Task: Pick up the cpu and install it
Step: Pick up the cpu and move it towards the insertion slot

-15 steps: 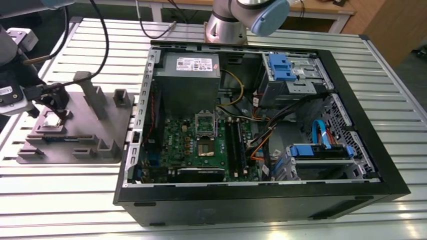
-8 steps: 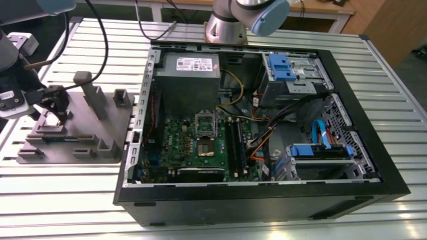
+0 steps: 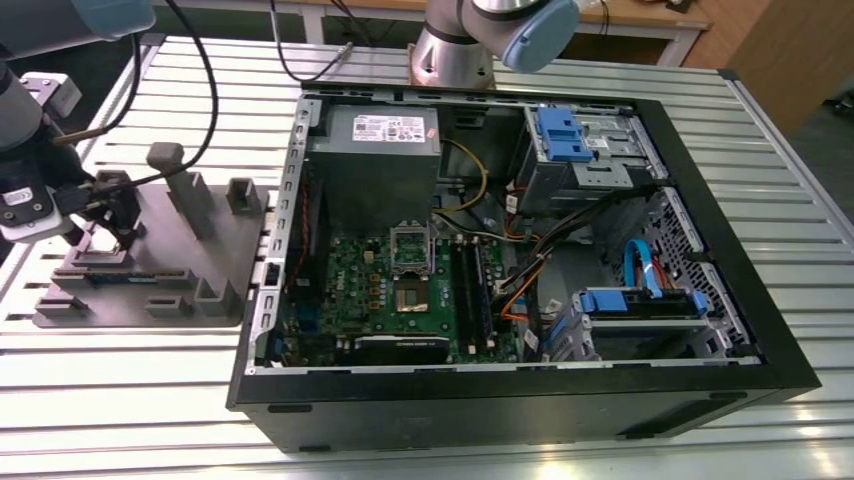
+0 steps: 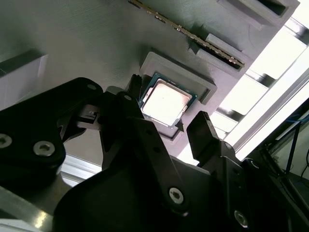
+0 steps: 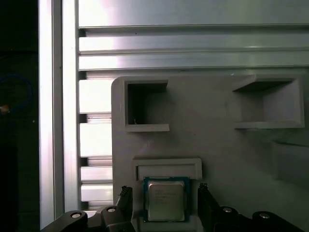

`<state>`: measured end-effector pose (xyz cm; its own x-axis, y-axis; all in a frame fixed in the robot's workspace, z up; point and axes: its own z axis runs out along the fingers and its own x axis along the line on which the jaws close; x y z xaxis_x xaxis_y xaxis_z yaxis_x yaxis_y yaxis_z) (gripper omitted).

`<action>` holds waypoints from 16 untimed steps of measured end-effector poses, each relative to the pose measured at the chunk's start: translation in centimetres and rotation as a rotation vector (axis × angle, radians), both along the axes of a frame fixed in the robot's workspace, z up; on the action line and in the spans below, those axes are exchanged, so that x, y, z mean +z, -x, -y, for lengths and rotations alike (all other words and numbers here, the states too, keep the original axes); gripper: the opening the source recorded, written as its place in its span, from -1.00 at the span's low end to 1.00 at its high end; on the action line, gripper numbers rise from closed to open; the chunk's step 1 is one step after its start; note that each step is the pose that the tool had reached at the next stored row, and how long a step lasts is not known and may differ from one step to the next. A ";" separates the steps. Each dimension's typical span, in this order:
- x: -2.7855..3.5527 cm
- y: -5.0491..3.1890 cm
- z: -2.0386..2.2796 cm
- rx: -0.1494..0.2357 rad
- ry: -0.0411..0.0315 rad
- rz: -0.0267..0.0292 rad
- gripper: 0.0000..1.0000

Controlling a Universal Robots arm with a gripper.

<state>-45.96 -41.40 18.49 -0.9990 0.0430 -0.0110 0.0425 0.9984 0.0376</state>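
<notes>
- Gripper [image 5: 164, 192]: poised low over the fixture tray [image 5: 217, 145], spread open with nothing in its hold. In both wrist views its dark fingers [image 5: 203, 195] stand one on each side of the cpu, and the first wrist view shows a narrow gap on each side.
- Cpu [image 5: 165, 201]: lies flat in a shallow square recess of the fixture tray, with its silvery metal top facing up.
- Memory module [image 4: 193, 37]: seen in the second wrist view on edge in a slot of the fixture tray, near the cpu recess.
- Worktop [image 3: 134, 400]: slatted aluminium that carries the fixture tray.
- Computer case [image 3: 747, 330]: lies open on the worktop, just beside the fixture tray on the exterior view's right.
- Motherboard [image 3: 367, 290]: green, inside the case, with its dark square socket [image 3: 411, 292] well apart from the fixture tray.
</notes>
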 end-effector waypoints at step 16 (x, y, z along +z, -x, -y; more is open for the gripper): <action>-0.45 0.00 0.00 0.000 0.0001 0.0019 0.27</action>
